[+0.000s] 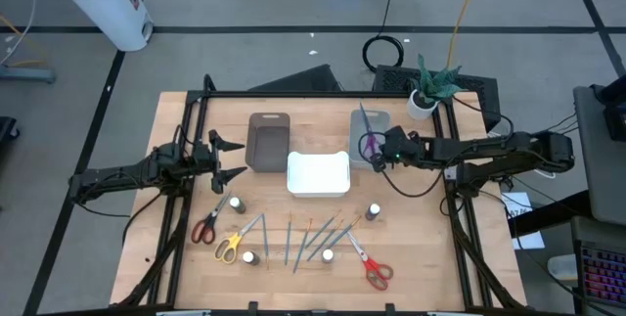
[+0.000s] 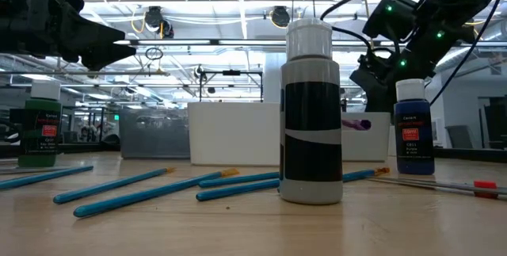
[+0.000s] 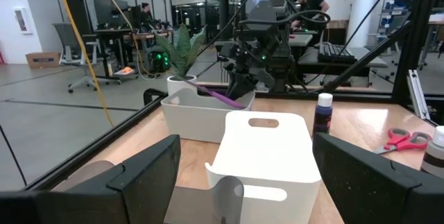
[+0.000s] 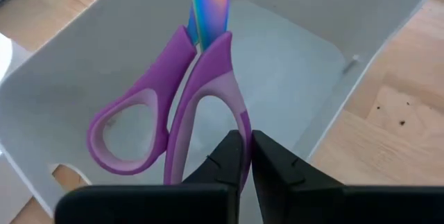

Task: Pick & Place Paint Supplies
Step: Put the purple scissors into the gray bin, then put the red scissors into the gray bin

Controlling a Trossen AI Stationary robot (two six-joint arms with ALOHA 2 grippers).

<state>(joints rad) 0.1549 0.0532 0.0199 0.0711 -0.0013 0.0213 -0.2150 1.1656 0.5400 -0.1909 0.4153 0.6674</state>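
Observation:
My right gripper (image 1: 376,153) hangs over the grey tray (image 1: 381,120) and is shut on the purple-handled scissors (image 4: 187,92); their rainbow blades (image 4: 210,2) point toward the tray's far end. My left gripper (image 1: 241,158) waits open above the table, left of the brown tray (image 1: 268,142). On the near half of the table lie red scissors (image 1: 206,227), yellow scissors (image 1: 229,247), a second red pair (image 1: 373,268), several blue brushes (image 1: 313,239) and white-capped bottles (image 1: 373,212) (image 1: 238,203). My right gripper pinches the rim of one purple handle loop (image 4: 241,128) between its two fingers (image 4: 229,160), coming from above and from the handle end, along the scissors. The scissors slant up from the fingers; their tip is raised above the grey tray's far rim.
The white tray (image 1: 318,187) stands between the brown and grey trays. A potted plant (image 1: 431,85) stands at the far right corner, behind the grey tray. A black frame rail (image 1: 323,94) runs along the far edge. Bare wood (image 1: 411,223) shows near the right edge.

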